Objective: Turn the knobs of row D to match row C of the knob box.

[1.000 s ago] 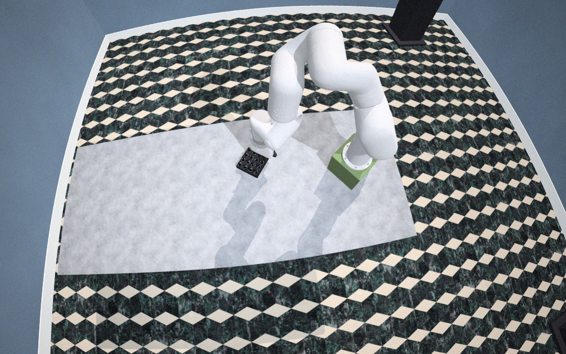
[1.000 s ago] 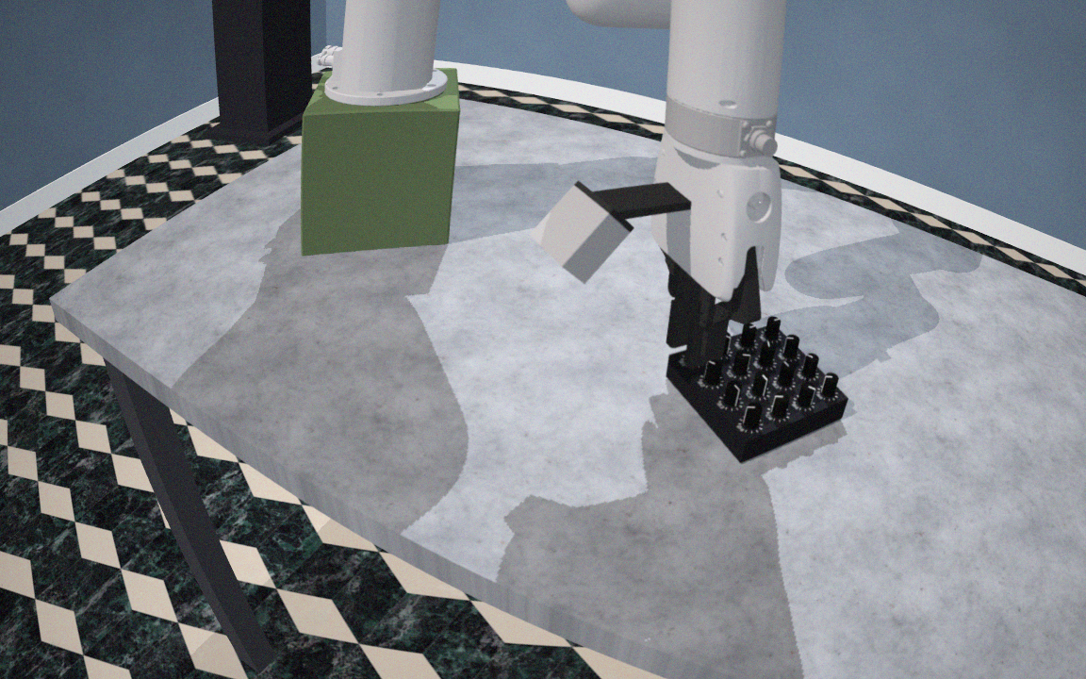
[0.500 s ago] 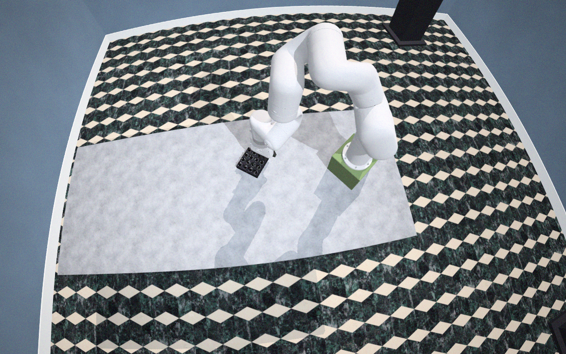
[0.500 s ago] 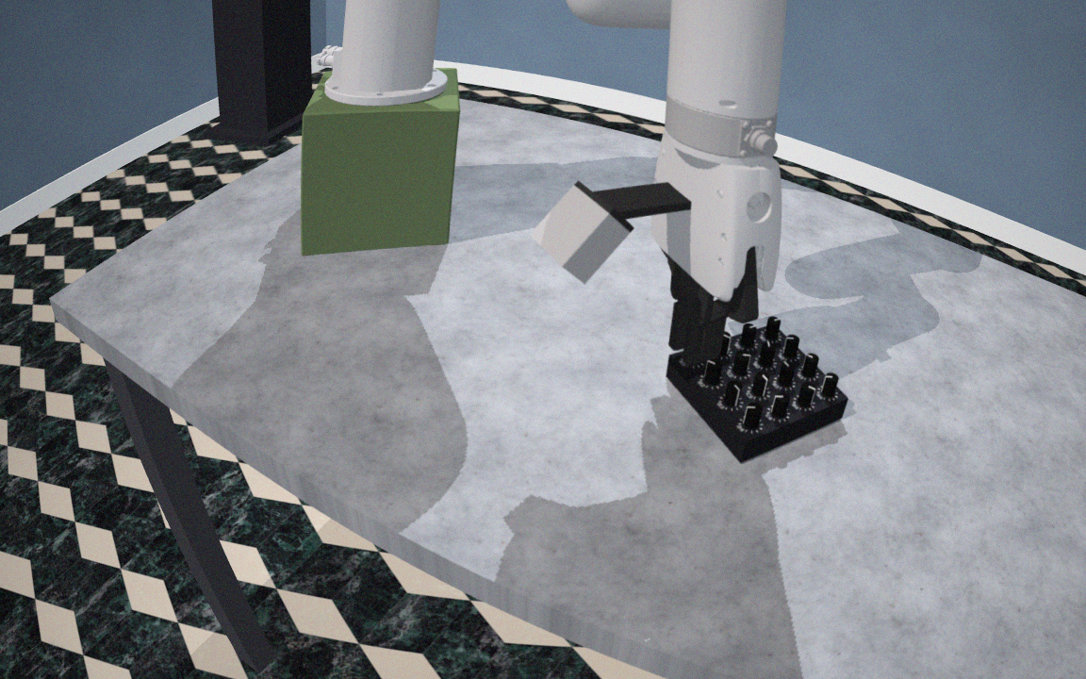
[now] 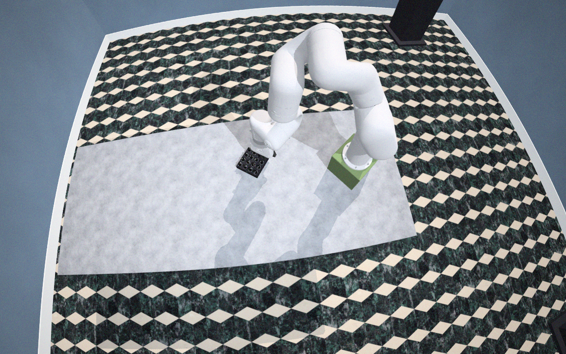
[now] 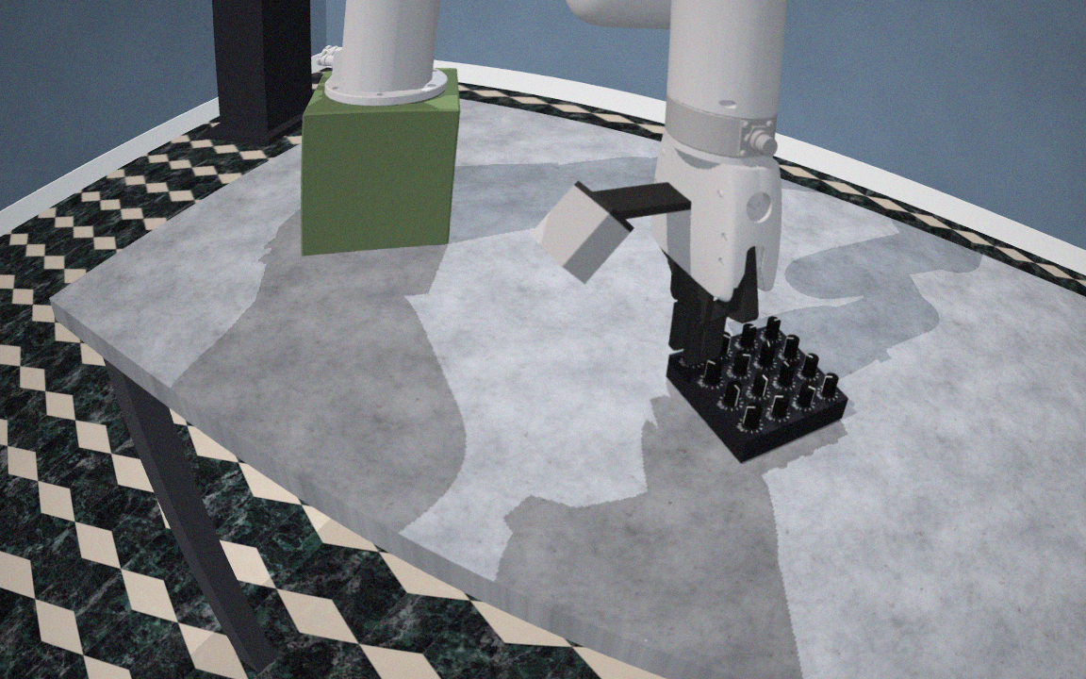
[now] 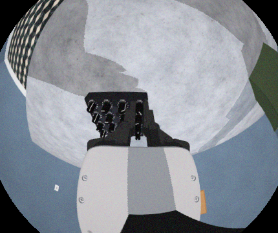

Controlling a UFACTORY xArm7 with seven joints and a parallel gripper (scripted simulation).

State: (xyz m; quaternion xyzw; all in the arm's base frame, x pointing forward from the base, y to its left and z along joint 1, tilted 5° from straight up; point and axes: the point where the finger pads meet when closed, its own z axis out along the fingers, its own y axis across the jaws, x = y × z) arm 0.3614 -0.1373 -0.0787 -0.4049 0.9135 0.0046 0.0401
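The black knob box [image 5: 252,161] stands on its feet on the grey table, with its rows of small black knobs; it also shows in the exterior view [image 6: 756,387] and in the wrist view [image 7: 115,116]. My gripper [image 6: 699,350] points straight down at the box's corner nearest the arm's base. Its dark fingers are closed in around the corner knob there and hide it in the exterior view. In the wrist view the fingers stand at the right end of the nearest row. The printed names and the white knob lines are too small to read.
The green base block [image 6: 380,169] of the arm stands at the table's far side, well apart from the box. The wrist camera block [image 6: 583,230] sticks out beside the gripper. Black posts stand on the floor off the table.
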